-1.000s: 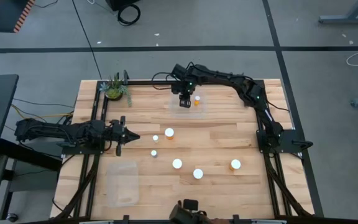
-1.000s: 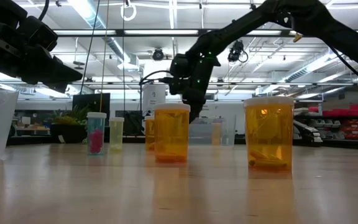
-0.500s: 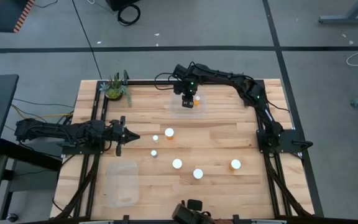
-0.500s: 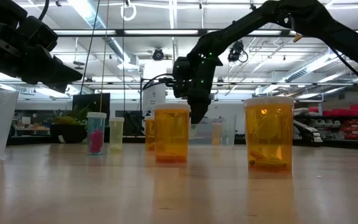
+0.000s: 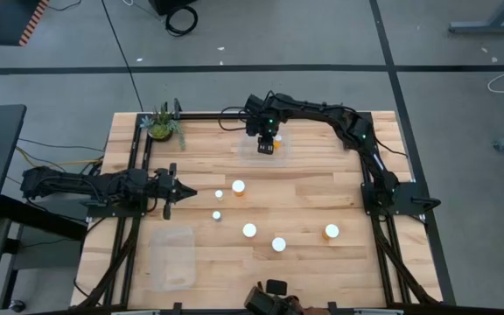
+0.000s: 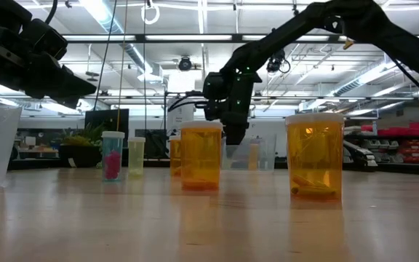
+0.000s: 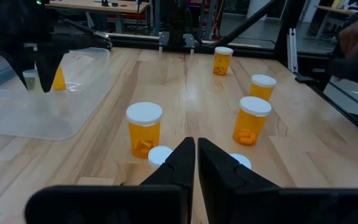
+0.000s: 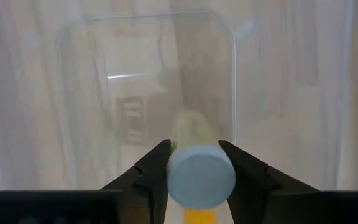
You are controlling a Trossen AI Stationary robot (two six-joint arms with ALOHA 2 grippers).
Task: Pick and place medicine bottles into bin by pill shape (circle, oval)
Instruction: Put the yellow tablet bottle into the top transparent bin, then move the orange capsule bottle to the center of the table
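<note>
My right gripper [image 5: 267, 143] points down over a clear bin [image 5: 280, 152] at the table's far middle. It is shut on a small bottle with a white cap [image 8: 201, 175]. Another orange bottle [image 5: 276, 138] stands in that bin, just right of the gripper; it also shows in the low view [image 6: 253, 155]. Several white-capped bottles stand upright on the table's middle, among them one [image 5: 238, 186] nearest the bin and one [image 5: 332, 231] at the right. My left gripper [image 5: 183, 192] is shut and empty at the table's left, fingers pointing right. My right gripper pinches the bottle's round white cap [image 8: 174, 177] between its two fingers, one on each side. The fingers come from above, pointing down. The pale body [image 8: 190, 127] shows beyond the cap, over the bin's floor; whether it stands on the floor, I cannot tell.
A second clear bin [image 5: 171, 255] lies at the near left. A small green potted plant [image 5: 163, 125] stands at the far left corner. Two narrow bottles [image 5: 218, 204] stand just right of my left gripper. Bare wood lies at the far right.
My right gripper has gone a short way toward the table's right edge over the far bin, closer to the orange bottle standing there. That bottle has stayed where it was.
</note>
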